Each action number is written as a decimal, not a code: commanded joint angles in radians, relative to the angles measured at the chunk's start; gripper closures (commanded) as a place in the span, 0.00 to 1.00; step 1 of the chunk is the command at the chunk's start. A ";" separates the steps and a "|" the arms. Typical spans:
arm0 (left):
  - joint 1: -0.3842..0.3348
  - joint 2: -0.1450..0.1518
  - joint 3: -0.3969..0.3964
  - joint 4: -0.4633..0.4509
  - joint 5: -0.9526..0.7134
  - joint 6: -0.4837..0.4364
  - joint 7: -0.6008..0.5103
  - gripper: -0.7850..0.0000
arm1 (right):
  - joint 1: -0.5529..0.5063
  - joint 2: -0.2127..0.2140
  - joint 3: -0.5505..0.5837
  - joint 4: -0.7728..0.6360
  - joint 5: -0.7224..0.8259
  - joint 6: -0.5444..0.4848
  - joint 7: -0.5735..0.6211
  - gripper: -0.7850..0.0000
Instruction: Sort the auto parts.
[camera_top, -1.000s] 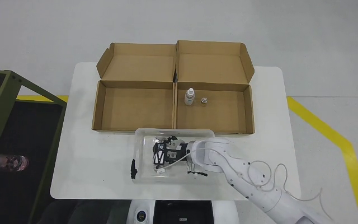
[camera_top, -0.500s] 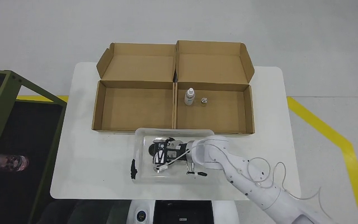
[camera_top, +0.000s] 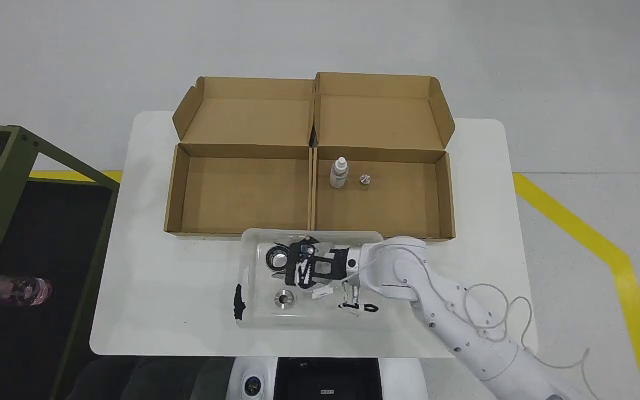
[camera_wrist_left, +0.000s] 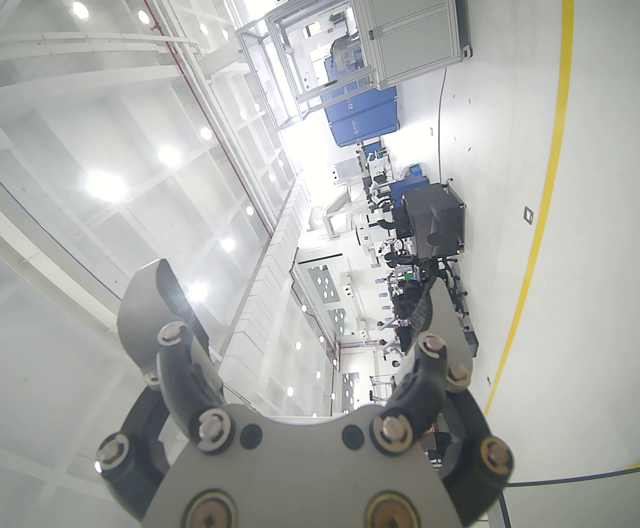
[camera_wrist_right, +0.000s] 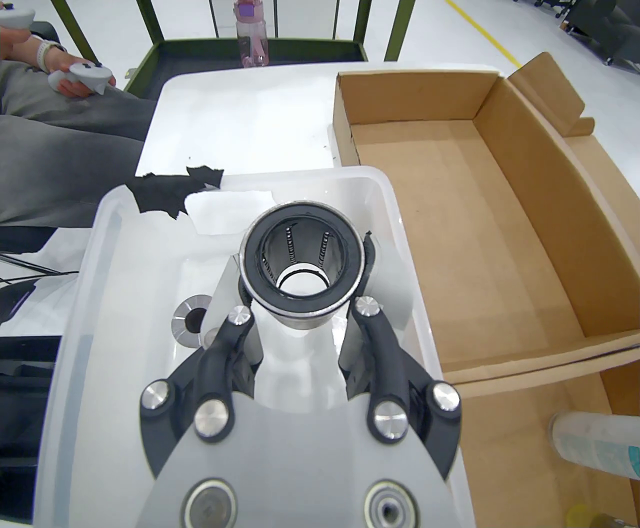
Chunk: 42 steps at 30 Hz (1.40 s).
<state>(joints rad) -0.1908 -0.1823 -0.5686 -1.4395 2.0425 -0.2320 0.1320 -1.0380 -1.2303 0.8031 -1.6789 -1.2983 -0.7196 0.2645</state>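
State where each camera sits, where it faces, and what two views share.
Top view: above the arms, looking down on the table, cardboard boxes and clear bin; right arm shows.
Left wrist view: on the left wrist, facing the hall; open, empty left pincer shows.
Right wrist view: on the right wrist, facing into the bin; right pincer grips a metal sleeve.
Shared: top and right wrist views both show the bin.

Bearing (camera_wrist_right: 301, 302) shiny steel, black seal; bin (camera_wrist_right: 310, 173) translucent smooth plastic; box (camera_wrist_right: 475, 210) matt brown cardboard.
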 joint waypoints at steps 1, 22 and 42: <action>0.000 0.000 0.000 0.000 0.000 0.000 0.000 0.00 | -0.010 0.005 0.018 -0.017 0.004 -0.003 -0.005 1.00; 0.000 0.000 0.000 0.000 0.000 0.000 0.000 0.00 | 0.016 -0.002 0.073 -0.027 0.108 0.063 -0.052 1.00; 0.000 0.000 0.000 0.000 0.000 0.000 0.000 0.00 | 0.250 -0.089 -0.040 0.219 0.144 0.257 -0.047 1.00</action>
<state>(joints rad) -0.1908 -0.1823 -0.5686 -1.4395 2.0425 -0.2320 0.1320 -0.7973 -1.3148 0.7680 -1.4737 -1.1540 -0.4714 0.2175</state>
